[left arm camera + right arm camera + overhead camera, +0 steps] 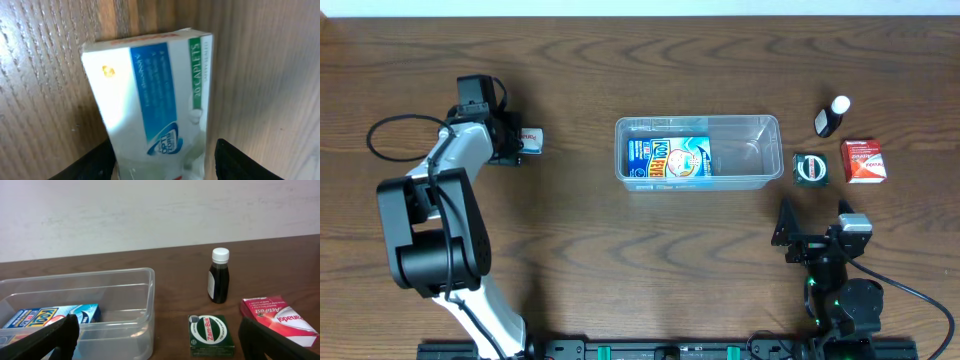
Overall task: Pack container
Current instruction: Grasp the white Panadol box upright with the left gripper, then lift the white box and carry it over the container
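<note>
At mid-tabletop (570, 230) we log the container (765, 150): upright, open-topped, its long axis running left to right. One blue box (670, 160) lies flat inside its left half.

Left side: the left end effector (523, 141) sits well apart from the container. It is closed on a white caplet box (532, 141). In the left wrist view its fingers (95, 162) press against both long sides of that box (155, 100), which carries blue and green print reading "20 CAPLETS". We cannot tell whether the box touches the wood.

Right side: the right end effector (815, 230) sits at the near edge, spread wide with nothing between its fingers (50, 335). It faces the container's right end.

Loose items right of the container:
- green box (810, 168), flat, just beside the container's right wall
- red box (865, 160), flat, just right of the green one
- dark bottle (831, 117), white cap, upright, behind both boxes
</note>
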Robot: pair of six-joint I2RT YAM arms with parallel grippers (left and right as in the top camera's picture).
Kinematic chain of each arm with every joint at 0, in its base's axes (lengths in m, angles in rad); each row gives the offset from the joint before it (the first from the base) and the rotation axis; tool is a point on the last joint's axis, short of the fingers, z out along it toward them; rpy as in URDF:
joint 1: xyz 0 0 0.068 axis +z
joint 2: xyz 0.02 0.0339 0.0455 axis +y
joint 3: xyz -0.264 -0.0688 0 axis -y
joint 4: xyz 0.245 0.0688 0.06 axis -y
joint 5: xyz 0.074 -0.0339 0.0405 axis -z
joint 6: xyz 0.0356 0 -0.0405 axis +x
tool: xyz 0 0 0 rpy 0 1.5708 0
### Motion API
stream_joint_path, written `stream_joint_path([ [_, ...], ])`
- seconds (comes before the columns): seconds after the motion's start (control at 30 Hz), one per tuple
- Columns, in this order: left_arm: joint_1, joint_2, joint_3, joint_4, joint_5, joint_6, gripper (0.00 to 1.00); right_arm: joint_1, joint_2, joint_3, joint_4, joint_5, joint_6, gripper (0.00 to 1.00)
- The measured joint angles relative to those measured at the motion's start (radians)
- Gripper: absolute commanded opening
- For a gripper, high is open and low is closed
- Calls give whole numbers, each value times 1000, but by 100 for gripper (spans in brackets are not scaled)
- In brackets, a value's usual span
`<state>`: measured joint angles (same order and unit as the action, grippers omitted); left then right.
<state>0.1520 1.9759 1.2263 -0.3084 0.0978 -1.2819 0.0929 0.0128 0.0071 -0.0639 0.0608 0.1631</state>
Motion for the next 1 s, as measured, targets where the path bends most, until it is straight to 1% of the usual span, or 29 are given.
stream_joint_path([
  [0.07,0,1,3,-9,-1,-2,52,0,0,0,0,0,0,99],
  [0.13,0,3,4,-24,-1,2,47,0,0,0,0,0,0,99],
  [0.4,0,5,8,-57,2,35,45,0,0,0,0,0,0,99],
  [0.53,0,3,8,-58,11,87,38,0,0,0,0,0,0,99],
  [0.6,0,-4,8,-61,15,136,36,0,0,0,0,0,0,99],
  [0.77,0,-45,8,-78,26,298,36,0,0,0,0,0,0,99],
  [1.0,0,-230,8,-82,55,562,36,0,0,0,0,0,0,99],
])
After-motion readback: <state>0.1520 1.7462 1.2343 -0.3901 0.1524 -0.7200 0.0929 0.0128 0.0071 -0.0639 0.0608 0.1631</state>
